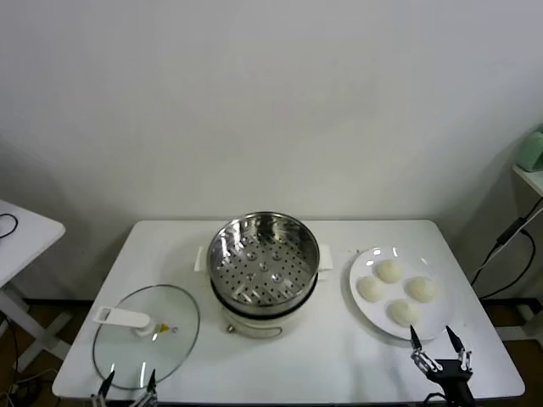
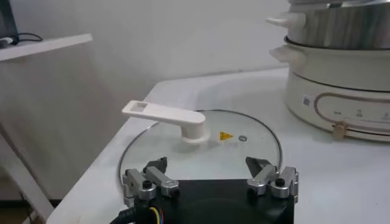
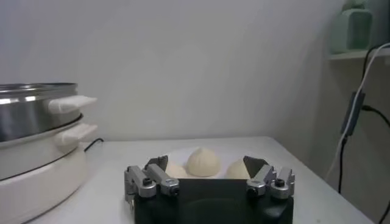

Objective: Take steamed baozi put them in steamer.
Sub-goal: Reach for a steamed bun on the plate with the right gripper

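Several cream-white baozi (image 1: 389,270) lie on a flat white plate (image 1: 363,270) at the table's right. The steel steamer (image 1: 263,257) with its perforated bottom sits empty on a cream-white pot (image 1: 254,323) at the middle. My right gripper (image 1: 439,341) is open and empty at the table's front edge, just in front of the plate; its wrist view shows three baozi (image 3: 203,161) ahead between the fingers. My left gripper (image 1: 127,386) is open and empty at the front left edge, over the near rim of the glass lid (image 1: 146,335).
The glass lid with a white handle (image 2: 163,114) lies flat at the front left. The pot's side (image 2: 338,85) stands to the lid's right. A white side table (image 1: 17,233) stands at far left, a shelf and cable (image 1: 509,237) at far right.
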`<state>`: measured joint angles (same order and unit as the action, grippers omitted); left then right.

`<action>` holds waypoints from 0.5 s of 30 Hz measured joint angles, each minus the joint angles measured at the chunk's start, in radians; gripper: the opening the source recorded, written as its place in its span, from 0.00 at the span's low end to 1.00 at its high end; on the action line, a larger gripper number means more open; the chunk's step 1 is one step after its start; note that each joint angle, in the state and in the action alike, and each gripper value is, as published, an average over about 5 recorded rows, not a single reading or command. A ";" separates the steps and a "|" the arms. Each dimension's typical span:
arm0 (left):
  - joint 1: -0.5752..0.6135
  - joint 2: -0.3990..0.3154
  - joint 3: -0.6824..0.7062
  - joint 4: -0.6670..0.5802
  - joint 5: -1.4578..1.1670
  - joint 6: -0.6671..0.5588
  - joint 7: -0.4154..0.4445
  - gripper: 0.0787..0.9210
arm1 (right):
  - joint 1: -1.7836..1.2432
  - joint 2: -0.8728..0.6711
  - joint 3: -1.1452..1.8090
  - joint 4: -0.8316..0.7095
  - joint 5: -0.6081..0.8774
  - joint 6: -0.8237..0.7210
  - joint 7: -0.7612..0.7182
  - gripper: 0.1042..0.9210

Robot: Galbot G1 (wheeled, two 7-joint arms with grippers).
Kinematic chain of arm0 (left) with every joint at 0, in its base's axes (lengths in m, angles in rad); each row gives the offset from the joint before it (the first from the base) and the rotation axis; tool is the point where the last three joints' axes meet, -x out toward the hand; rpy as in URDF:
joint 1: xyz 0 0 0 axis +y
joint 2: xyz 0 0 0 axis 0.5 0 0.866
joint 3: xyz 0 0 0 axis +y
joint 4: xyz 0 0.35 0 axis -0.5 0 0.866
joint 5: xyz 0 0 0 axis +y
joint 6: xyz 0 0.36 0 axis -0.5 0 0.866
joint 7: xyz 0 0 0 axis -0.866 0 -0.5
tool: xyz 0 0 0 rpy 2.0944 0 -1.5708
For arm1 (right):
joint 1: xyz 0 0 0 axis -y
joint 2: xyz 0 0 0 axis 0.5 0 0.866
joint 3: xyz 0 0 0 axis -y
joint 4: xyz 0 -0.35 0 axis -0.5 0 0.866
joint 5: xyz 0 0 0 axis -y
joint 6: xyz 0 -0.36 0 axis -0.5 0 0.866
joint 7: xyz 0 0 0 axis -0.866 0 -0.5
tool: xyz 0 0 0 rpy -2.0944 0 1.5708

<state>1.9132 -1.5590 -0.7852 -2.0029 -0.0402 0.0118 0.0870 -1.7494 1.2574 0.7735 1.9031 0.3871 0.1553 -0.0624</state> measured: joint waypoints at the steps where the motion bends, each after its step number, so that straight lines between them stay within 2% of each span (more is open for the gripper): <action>1: 0.000 0.000 0.001 -0.001 0.000 0.000 0.000 0.88 | 0.005 -0.004 0.003 0.004 -0.002 -0.012 0.003 0.88; 8: -0.002 0.006 0.013 -0.005 0.004 0.002 -0.001 0.88 | 0.078 -0.096 0.019 0.044 -0.030 -0.181 0.030 0.88; 15: -0.006 0.011 0.020 -0.006 0.005 0.000 -0.001 0.88 | 0.173 -0.267 -0.006 0.048 -0.081 -0.364 -0.018 0.88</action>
<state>1.9068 -1.5477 -0.7650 -2.0089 -0.0355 0.0122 0.0856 -1.5763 0.9902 0.7673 1.9516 0.3056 -0.2083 -0.0800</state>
